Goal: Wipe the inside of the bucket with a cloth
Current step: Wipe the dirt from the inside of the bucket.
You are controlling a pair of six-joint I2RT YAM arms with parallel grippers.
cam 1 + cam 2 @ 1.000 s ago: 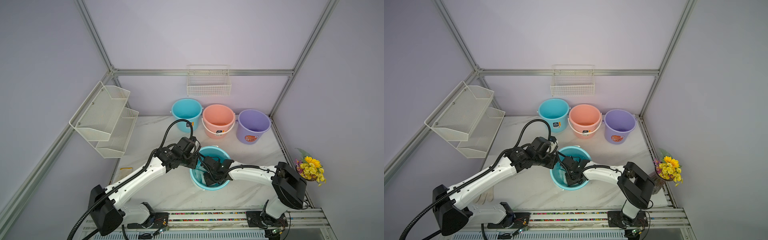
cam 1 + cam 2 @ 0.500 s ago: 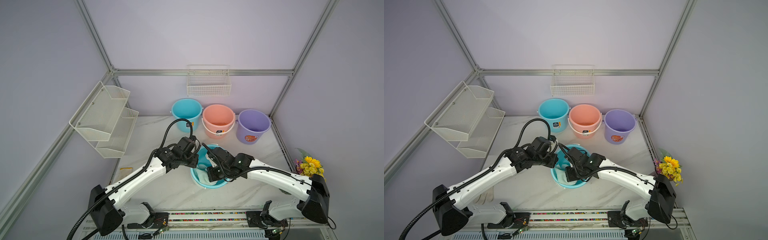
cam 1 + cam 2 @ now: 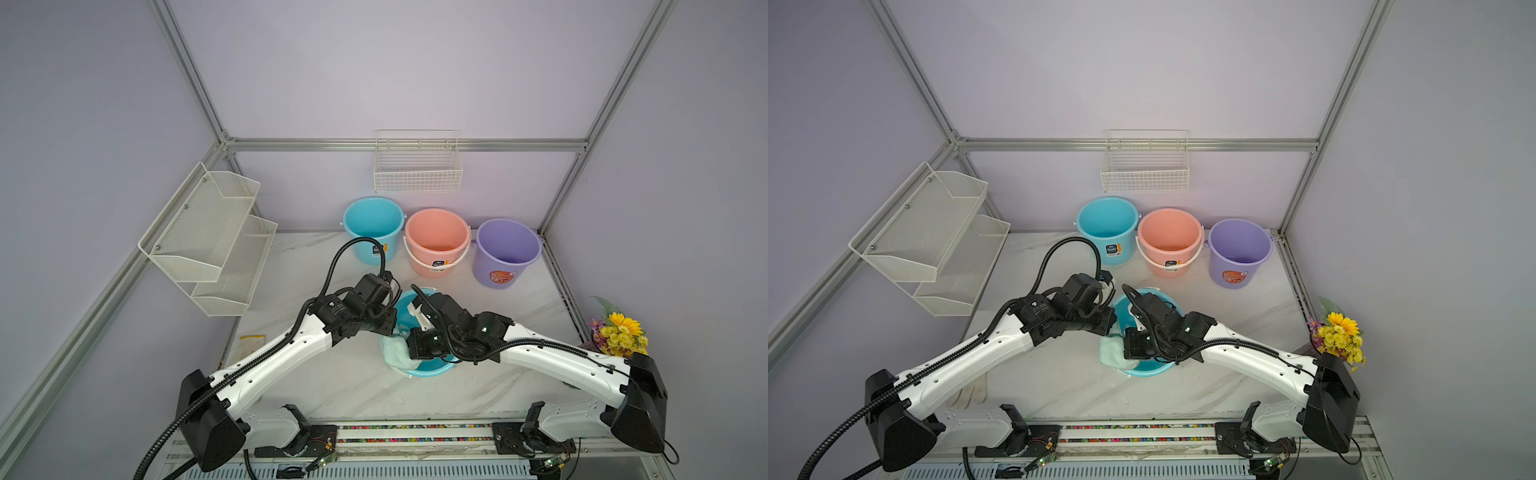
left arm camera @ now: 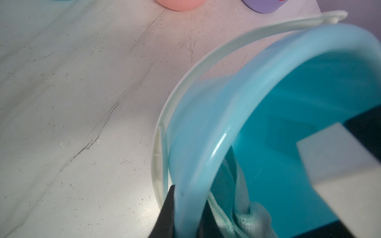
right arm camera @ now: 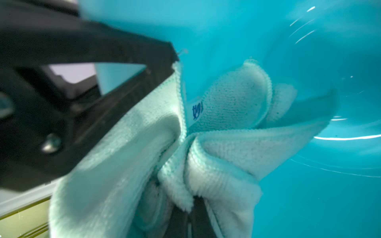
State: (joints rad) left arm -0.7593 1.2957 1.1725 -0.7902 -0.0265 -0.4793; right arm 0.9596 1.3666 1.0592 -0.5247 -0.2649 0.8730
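In both top views a teal bucket (image 3: 434, 368) (image 3: 1152, 368) sits mid-table between my two arms. My left gripper (image 4: 188, 214) is shut on the bucket's rim (image 4: 206, 144), with one finger outside the wall and one inside. The pale mint-green cloth (image 5: 226, 144) is bunched inside against the teal wall, its white tag (image 5: 196, 112) showing. My right gripper (image 5: 188, 208) reaches into the bucket and is shut on a fold of the cloth. From above, part of the cloth (image 3: 395, 349) (image 3: 1111, 351) shows at the near-left rim.
A blue bucket (image 3: 372, 226), a pink bucket (image 3: 436, 239) and a purple bucket (image 3: 507, 249) stand along the back. A wire basket (image 3: 417, 166) hangs on the back wall and a mesh shelf (image 3: 212, 237) on the left. Flowers (image 3: 619, 336) stand at the right, and a white glove (image 3: 971, 390) lies front left.
My right arm has stretched out, its elbow swinging right. Its gripper has dragged the cloth across the inside toward the bucket's near-left wall. The left gripper has kept its hold on the rim.
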